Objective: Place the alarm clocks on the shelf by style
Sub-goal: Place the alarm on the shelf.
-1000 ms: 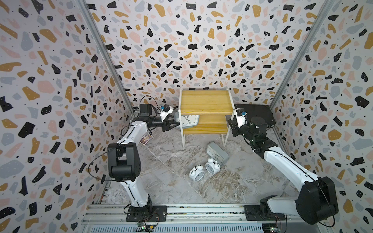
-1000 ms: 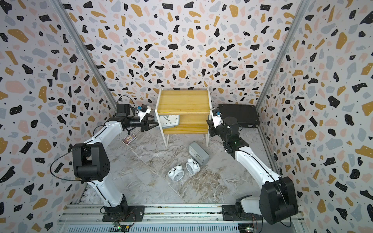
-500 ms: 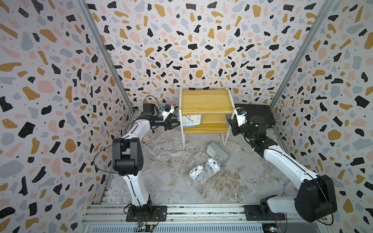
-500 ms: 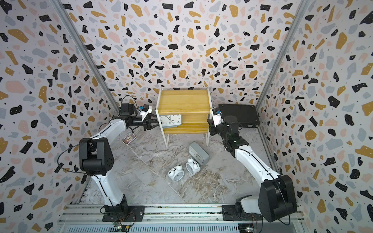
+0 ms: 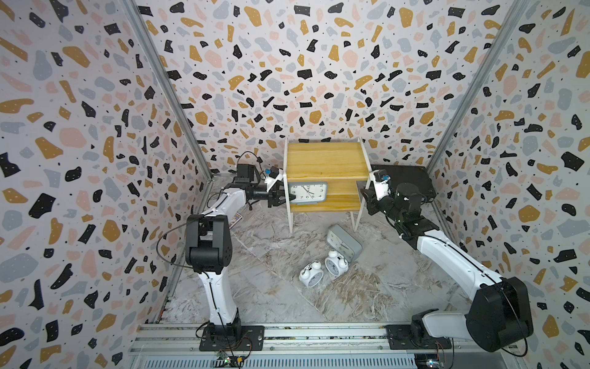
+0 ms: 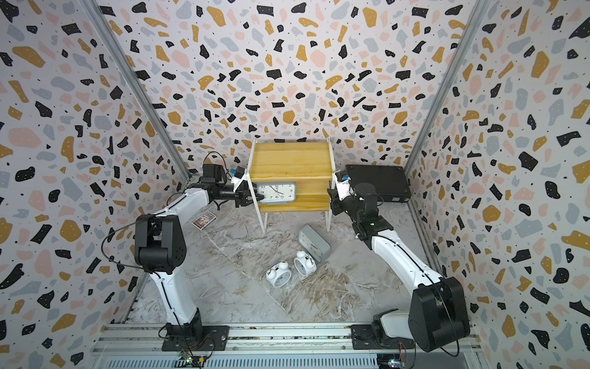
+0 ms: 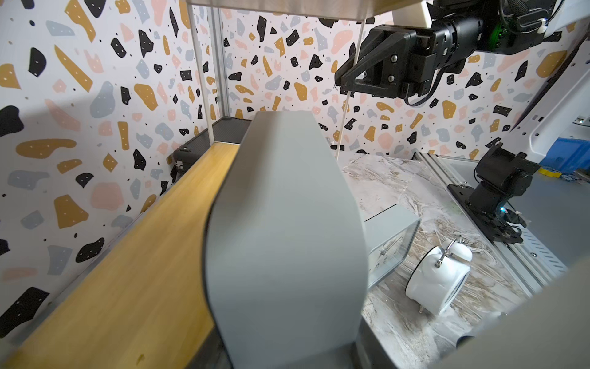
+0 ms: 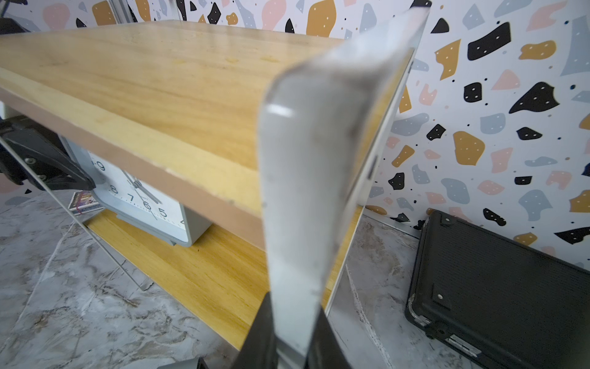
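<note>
The left jaws are closed part way on the left end of a grey clock [image 5: 308,192]; the clock is held upright at the low board of the shelf [image 5: 325,159], right in front of these jaws; its white face is turned to the front. The right jaws are shut tight on the thin white front post of the shelf, at the side far from the left jaws; the post is seen pinched between the 2 black fingers [image 8: 255,338]. A 2nd grey clock [image 5: 344,244] is seen tipped on the bench [image 5: 255,297], between the 2 sets of jaws but nearer the arm bases; a white bell clock [image 5: 336,262] is seen just beside it; a 2nd white bell clock [image 5: 310,273] is seen next to that 1. A black case [image 5: 405,179] is seen just behind the right jaws.
</note>
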Controlling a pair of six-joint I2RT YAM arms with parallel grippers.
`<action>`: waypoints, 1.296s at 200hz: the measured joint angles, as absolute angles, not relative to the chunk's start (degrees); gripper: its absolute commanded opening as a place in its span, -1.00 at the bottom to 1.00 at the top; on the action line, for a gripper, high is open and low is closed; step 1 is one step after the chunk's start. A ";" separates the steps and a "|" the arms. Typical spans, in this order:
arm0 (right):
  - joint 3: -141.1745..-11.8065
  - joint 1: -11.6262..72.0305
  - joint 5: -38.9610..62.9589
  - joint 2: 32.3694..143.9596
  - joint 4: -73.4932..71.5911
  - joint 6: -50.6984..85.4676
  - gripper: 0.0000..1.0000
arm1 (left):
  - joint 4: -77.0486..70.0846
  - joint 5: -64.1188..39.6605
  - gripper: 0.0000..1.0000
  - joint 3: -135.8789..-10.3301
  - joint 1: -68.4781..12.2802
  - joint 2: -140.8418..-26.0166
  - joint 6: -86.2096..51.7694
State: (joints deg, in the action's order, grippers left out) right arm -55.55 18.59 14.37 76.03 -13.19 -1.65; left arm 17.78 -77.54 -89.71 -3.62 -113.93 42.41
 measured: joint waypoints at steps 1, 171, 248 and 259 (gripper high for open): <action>-55.55 18.59 14.35 76.03 -13.19 -1.65 -0.64 | 17.80 -77.54 -0.62 -89.73 -3.62 -113.93 42.41; -55.55 18.59 14.33 76.03 -13.19 -2.04 -0.62 | 17.50 -78.89 0.19 -91.90 -4.10 -116.81 41.34; -55.55 18.59 14.37 76.01 -13.17 -2.48 -0.62 | 17.43 -76.12 0.19 -91.90 -4.25 -116.81 41.34; -55.55 18.59 14.37 76.01 -13.15 -2.59 -0.62 | 17.26 -75.61 0.17 -91.90 -4.25 -116.81 41.19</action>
